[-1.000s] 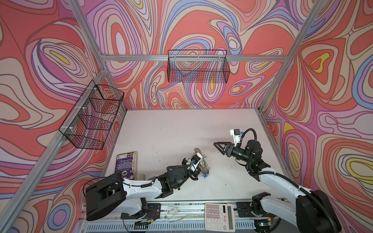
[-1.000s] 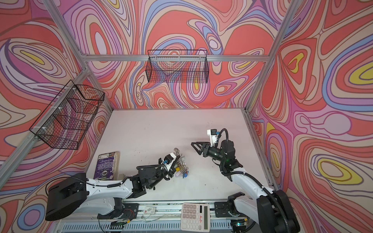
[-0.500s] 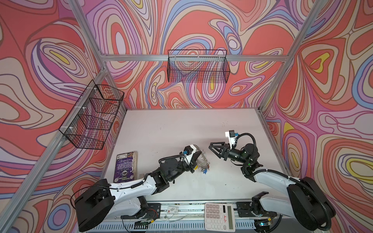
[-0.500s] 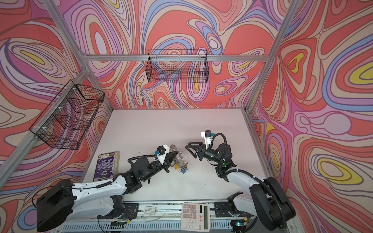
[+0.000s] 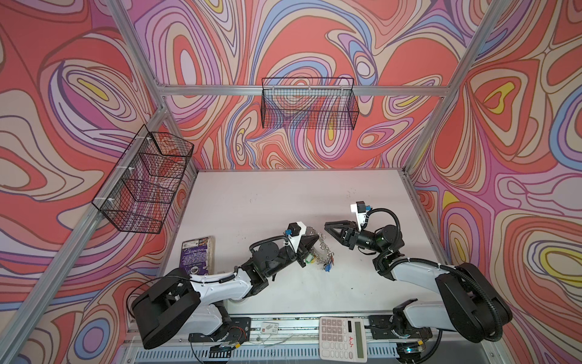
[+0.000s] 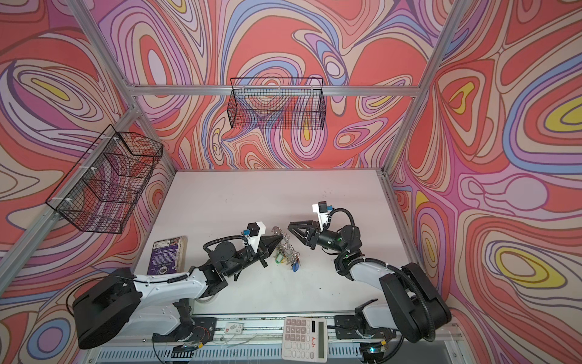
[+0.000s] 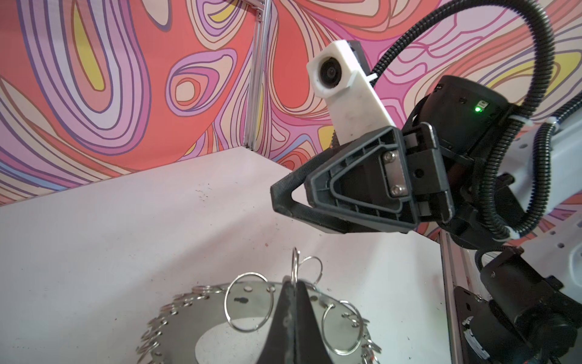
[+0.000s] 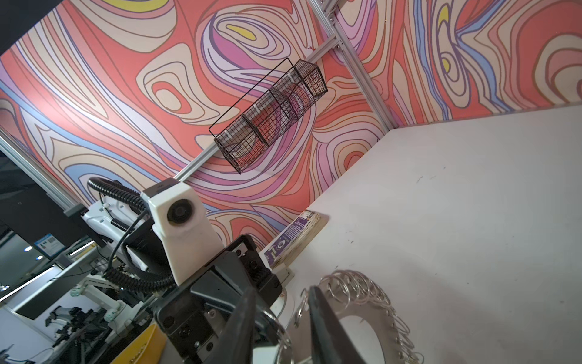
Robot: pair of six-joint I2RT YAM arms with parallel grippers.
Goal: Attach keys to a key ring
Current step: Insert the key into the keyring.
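Note:
My left gripper [image 7: 294,285] is shut on a small split ring at the rim of the key ring [image 7: 217,310], a wide flat silver disc fringed with little rings. It holds the disc tilted above the table in both top views [image 5: 321,241] [image 6: 285,240]. Keys with a green tag [image 5: 310,258] and a blue tag [image 5: 327,268] hang from its low edge. My right gripper [image 8: 282,294] faces the ring's upper rim from the other side [image 5: 327,224]. Its fingers [image 8: 316,302] stand a narrow gap apart, and that gap is empty.
A purple book [image 5: 196,255] lies at the table's left edge. A white calculator [image 5: 343,337] sits on the front rail. Black wire baskets hang on the left wall [image 5: 145,182] and the back wall [image 5: 310,107].
My right gripper has moved left up to the ring's rim and its jaws have narrowed. The left gripper has lifted the ring slightly and stayed shut.

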